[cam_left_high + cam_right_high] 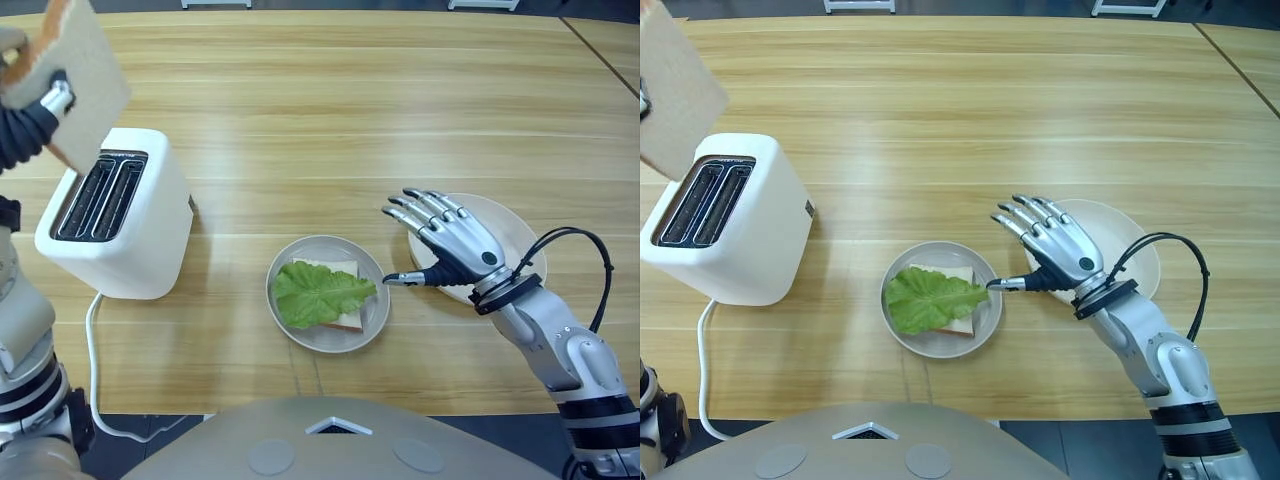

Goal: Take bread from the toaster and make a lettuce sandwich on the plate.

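Observation:
A white toaster [118, 218] stands at the left with both slots empty. Above it my left hand [30, 85] is shut on a slice of bread [85, 80], held tilted clear of the slots. Near the front centre sits a grey plate [370, 328] carrying a bread slice [348, 320] with a green lettuce leaf [318, 293] on top. My right hand [450, 245] hovers open just right of that plate, fingers spread, one fingertip near the plate's rim, holding nothing.
A second, empty cream plate [520, 235] lies under and behind my right hand. The toaster's white cord [95, 340] runs off the front-left table edge. Bare wooden tabletop [350, 110] stretches across the back.

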